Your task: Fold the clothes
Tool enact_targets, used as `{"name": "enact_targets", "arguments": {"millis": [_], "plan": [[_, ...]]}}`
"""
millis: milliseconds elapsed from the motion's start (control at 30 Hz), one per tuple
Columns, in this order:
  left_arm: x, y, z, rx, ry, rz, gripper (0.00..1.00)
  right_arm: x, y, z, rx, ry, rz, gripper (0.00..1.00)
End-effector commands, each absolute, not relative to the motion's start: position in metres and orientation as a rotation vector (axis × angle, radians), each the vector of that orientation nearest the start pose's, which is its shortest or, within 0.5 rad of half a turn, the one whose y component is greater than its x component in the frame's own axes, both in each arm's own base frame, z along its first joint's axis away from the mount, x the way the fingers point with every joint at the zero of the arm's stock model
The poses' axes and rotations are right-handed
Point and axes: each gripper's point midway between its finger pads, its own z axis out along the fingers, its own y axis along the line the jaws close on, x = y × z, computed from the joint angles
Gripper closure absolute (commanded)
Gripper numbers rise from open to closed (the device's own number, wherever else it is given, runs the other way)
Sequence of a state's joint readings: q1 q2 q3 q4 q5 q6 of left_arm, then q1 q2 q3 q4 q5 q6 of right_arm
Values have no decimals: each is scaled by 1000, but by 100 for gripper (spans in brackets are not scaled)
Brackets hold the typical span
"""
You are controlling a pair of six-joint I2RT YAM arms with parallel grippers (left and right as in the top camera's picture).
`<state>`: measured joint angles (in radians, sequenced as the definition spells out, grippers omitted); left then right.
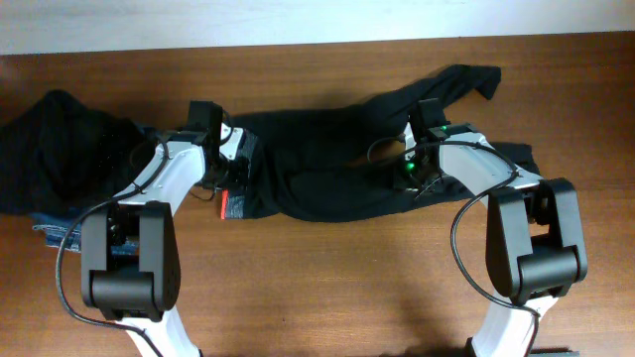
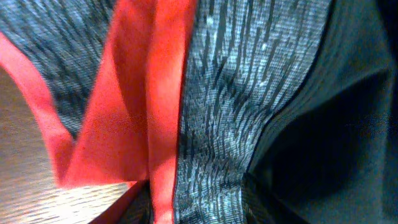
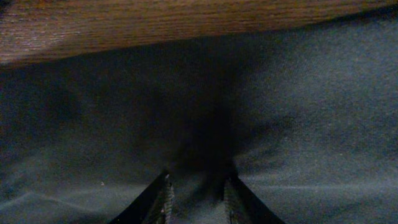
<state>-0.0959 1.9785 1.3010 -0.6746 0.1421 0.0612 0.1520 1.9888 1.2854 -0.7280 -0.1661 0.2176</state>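
The black trousers (image 1: pixel 327 149) lie spread across the middle of the table, with the legs reaching to the back right. Their red and grey waistband (image 1: pixel 232 205) is at the left end. It fills the left wrist view (image 2: pixel 205 106), close to the camera. My left gripper (image 1: pixel 241 171) sits on the waistband, with the band between its fingers (image 2: pixel 193 208). My right gripper (image 1: pixel 413 175) is down on a trouser leg. In the right wrist view its fingers (image 3: pixel 197 186) are still apart on black cloth (image 3: pixel 298 124), and creases run out from them.
A bunched plain black garment (image 1: pixel 60 149) lies at the far left on top of blue jeans (image 1: pixel 48 230). The wooden table (image 1: pixel 327 288) runs to its back edge along the top of the overhead view.
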Motion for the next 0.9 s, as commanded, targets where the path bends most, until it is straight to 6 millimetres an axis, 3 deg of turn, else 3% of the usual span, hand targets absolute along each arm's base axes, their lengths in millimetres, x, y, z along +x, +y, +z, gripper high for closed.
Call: {"name": "enact_targets", "arguments": {"millis": [0, 167, 300, 367, 567, 867], "plan": [[388, -67, -9, 272, 2961, -270, 74, 366, 88, -18, 90, 3071, 293, 67], [391, -66, 0, 279, 2943, -262, 88, 366, 88, -18, 90, 3071, 293, 67], [393, -66, 36, 280, 2905, -260, 99, 366, 88, -18, 90, 3071, 293, 67], [387, -66, 57, 280, 2896, -260, 99, 366, 88, -18, 90, 3071, 292, 69], [343, -62, 98, 278, 2959, -262, 99, 365, 87, -18, 155, 3074, 281, 71], [288, -57, 100, 224, 3170, -286, 99, 367, 83, -19, 166, 3069, 249, 71]]}}
